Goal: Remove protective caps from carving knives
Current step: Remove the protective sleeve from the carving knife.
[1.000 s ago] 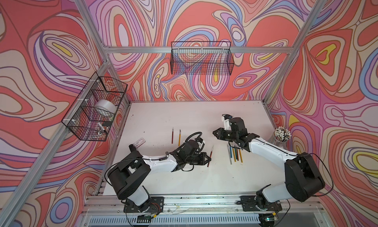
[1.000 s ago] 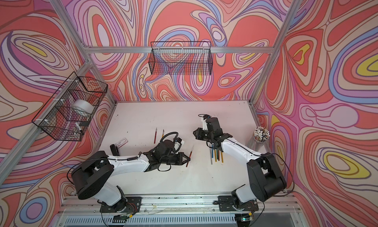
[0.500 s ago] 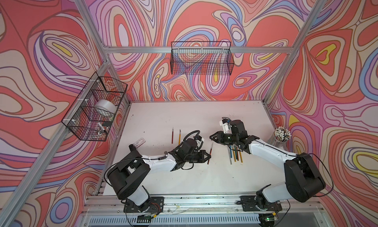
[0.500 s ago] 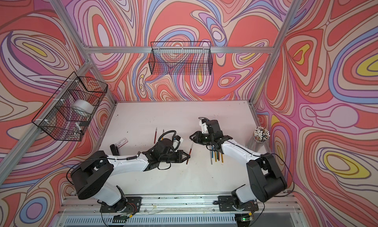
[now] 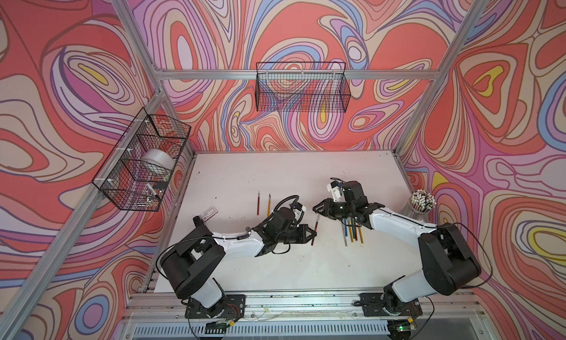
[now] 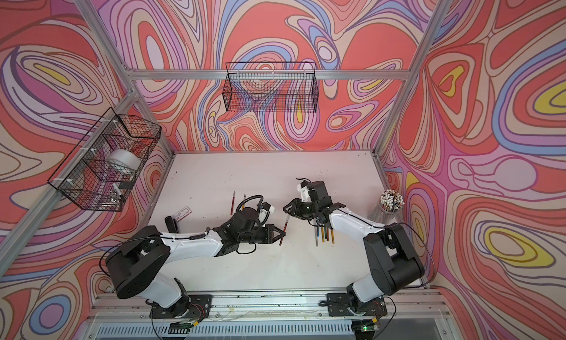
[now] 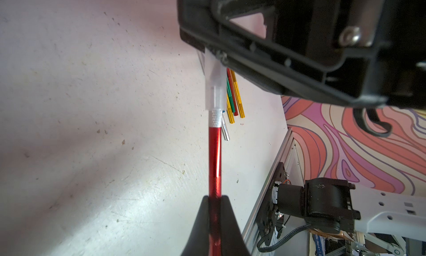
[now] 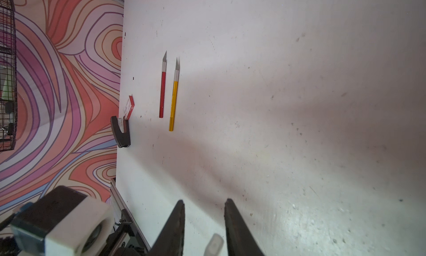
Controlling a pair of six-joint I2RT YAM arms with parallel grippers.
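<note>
Left end effector (image 7: 215, 199) is clamped shut on the handle of a red carving knife (image 7: 214, 155), held over the counter (image 5: 275, 176); everything below is placed relative to this held knife.

At its blade end sits a translucent protective cap (image 7: 213, 86), on the knife up to the knurled silver collar. Right end effector (image 8: 204, 204) comes in from the cap end with its jaws apart. The cap tip (image 8: 214, 244) sits between them with a visible gap on one side, so it is not pinched.

Both top views show the two end effectors tip to tip along the knife (image 5: 314, 231) (image 5: 317, 211).

- Just beyond the held knife, on the right arm's side: a bundle of knives (image 5: 352, 231) lying on the counter with gold, green, red and silver handles. Whether they are capped, can't tell.
- Past the held knife, on the left arm's side, well apart: two bare-bladed knives side by side, one red (image 8: 162, 91) and one gold (image 8: 174, 100).
- Further that way, at the counter edge: a small red-and-white box (image 8: 129, 107).
- Far beyond the bundle, at the opposite counter edge: a cup of white-tipped sticks (image 5: 422, 200).
</note>
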